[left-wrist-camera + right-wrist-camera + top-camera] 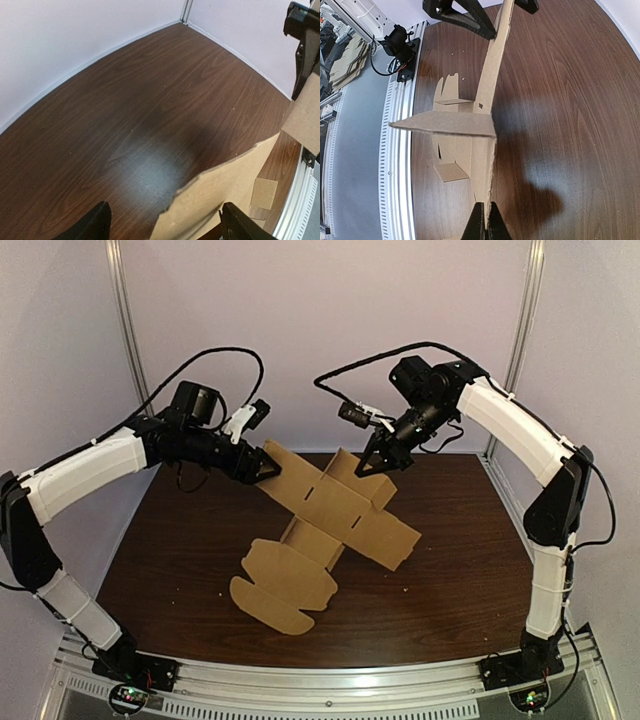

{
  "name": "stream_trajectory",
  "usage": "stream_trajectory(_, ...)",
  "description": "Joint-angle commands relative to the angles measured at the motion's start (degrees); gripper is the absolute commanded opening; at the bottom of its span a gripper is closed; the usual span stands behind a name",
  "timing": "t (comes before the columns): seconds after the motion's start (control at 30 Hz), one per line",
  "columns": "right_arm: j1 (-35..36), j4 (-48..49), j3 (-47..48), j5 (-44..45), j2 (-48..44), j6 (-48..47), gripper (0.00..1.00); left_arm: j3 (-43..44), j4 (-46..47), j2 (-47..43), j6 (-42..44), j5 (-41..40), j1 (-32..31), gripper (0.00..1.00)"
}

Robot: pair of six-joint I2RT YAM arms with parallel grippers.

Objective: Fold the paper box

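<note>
A flat-cut brown paper box [335, 515] is shown partly raised over a dark wooden table [470, 580], near its middle. Its rounded near flaps [285, 590] are rested on the tabletop, while the long cross panel [350, 502] is tilted up toward the back. This is judged to let the creases be worked in the air rather than against the surface.

The right gripper [385, 462] is pinched onto the far upper edge of the panel. In the right wrist view its fingers [476, 222] are pressed together on the thin cardboard edge, and the sheet is seen standing on edge away from them. This grip is judged to be what holds the panel up.

The left gripper [265, 468] is placed at the panel's left end with its fingers [97, 222] spread wide, one to each side of the cardboard, and nothing is squeezed. It is judged to be set either to take hold or to push the end over along its crease.

No wall is locked upright yet, so the folding is judged to be at an early stage.
</note>
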Motion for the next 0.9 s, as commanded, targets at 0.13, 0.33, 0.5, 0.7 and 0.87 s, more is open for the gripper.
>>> stream_trajectory(0.13, -0.23, -15.38, -1.07, 2.19, 0.9, 1.91, 0.0, -0.22, 2.01, 2.12, -0.39, 5.06, 0.06, 0.65)
stream_trajectory(0.33, -0.66, -11.83, -1.56, 5.77, 2.78, 6.97, 0.0, -2.49, 4.95, 2.45, -3.95, 8.08, 0.06, 0.33)
stream_trajectory(0.5, -0.65, -8.85, -0.67, 11.63, 3.52, 9.96, 0.0, -7.17, 13.93, 3.22, -12.09, 11.1, -0.22, 0.22)
stream_trajectory(0.7, -0.66, -7.67, -0.34, 15.41, 4.31, 9.99, 0.0, -8.48, 18.12, 3.9, -14.34, 13.27, -4.61, 0.43)
stream_trajectory(0.87, -0.67, -6.67, -0.55, 18.82, 4.65, 8.02, 0.0, -7.67, 17.15, 6.48, -14.06, 13.55, -6.53, 0.51)
